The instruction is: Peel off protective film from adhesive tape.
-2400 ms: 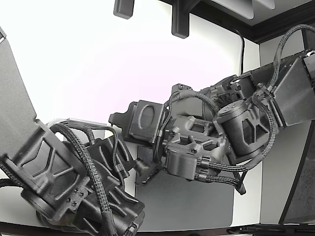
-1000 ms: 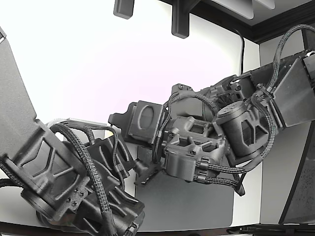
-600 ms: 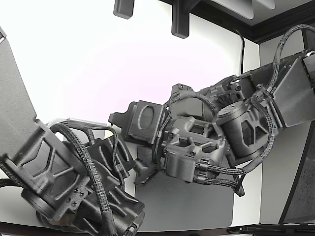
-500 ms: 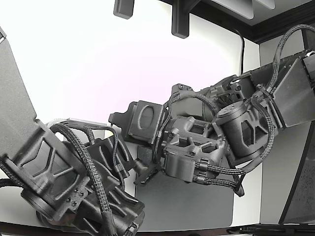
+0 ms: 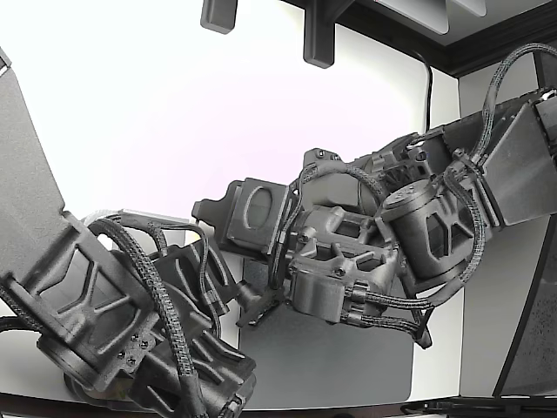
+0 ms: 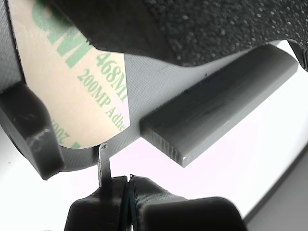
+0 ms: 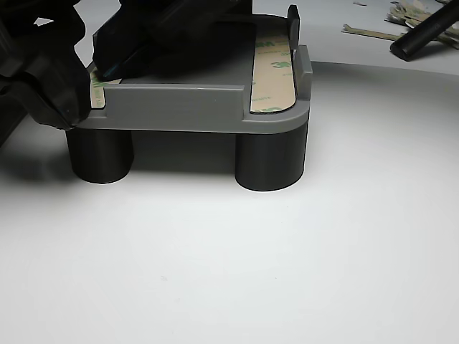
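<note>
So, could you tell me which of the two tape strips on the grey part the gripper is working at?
The strip at the other view's left corner; the gripper covers it, while the right-hand strip lies fully exposed.

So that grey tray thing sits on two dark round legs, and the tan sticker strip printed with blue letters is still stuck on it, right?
Nearly. The lettering on the tan film strip is green, not blue; the wrist view shows the green print up close. The rest holds: in the other view the grey tray stands on two dark round legs, and a tan strip still lies on it.
</note>
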Motion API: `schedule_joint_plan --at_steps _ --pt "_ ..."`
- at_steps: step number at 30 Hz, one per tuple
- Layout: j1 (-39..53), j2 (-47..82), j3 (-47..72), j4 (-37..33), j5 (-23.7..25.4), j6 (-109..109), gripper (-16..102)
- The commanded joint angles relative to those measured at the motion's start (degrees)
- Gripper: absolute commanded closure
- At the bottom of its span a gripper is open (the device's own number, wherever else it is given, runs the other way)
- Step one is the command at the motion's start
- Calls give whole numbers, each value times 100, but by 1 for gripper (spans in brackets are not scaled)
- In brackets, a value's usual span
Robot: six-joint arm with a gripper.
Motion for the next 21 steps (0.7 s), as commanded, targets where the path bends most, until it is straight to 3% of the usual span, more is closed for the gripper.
schedule_joint_plan --at_steps 1,21 --pt "-26 79 -176 -35 0 9 97" --pt "-9 62 -202 9 88 -18 97"
